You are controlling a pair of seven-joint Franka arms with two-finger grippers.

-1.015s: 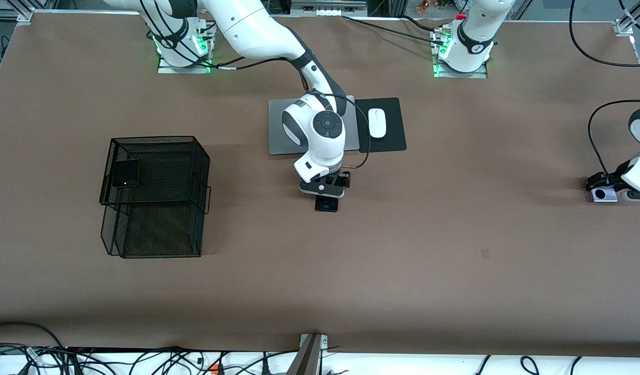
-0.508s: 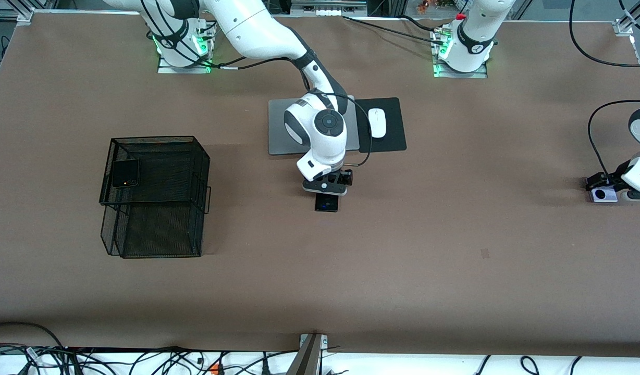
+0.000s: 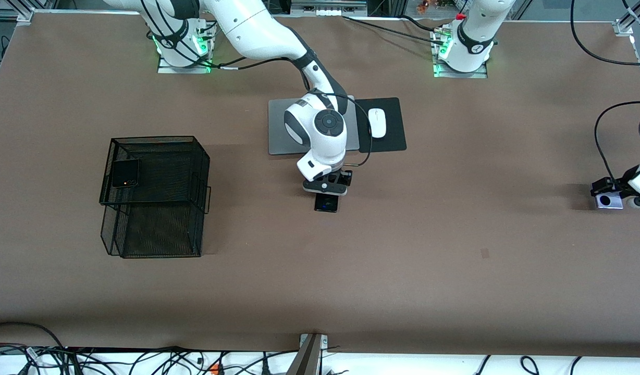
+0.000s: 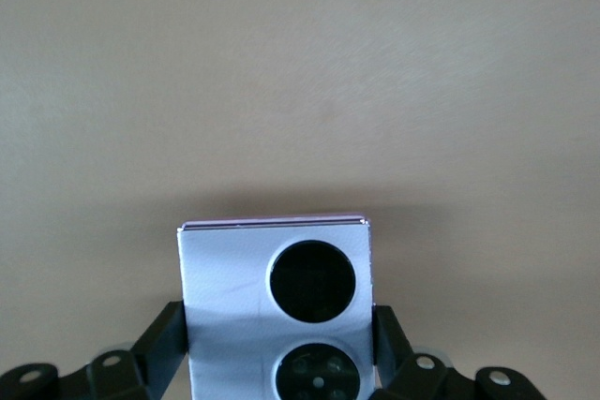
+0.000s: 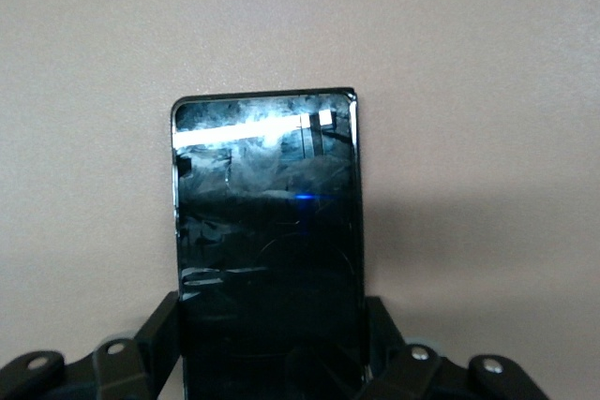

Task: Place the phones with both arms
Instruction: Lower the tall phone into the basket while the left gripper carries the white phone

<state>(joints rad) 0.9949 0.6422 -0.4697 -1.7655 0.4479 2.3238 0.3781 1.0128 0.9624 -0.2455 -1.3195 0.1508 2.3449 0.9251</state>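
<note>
Shifted toward the front camera, left gripper (image 3: 610,194) clasps the lilac phone (image 3: 609,201); right gripper (image 3: 326,194) fingers clamp the slab (image 3: 326,203).

We see a matt brown desk (image 3: 455,271), a black wire-mesh basket (image 3: 158,224), the slim phone's (image 5: 267,241) glossy, smudged glass, and the lilac phone's (image 4: 225,278) smooth sheen.

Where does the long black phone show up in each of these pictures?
Front view: the long black phone lies mid-table, under the right gripper.
Right wrist view: it fills the middle, clamped between the gripper's fingers.
Left wrist view: not in it.
Shared landmark: the brown table.
</note>
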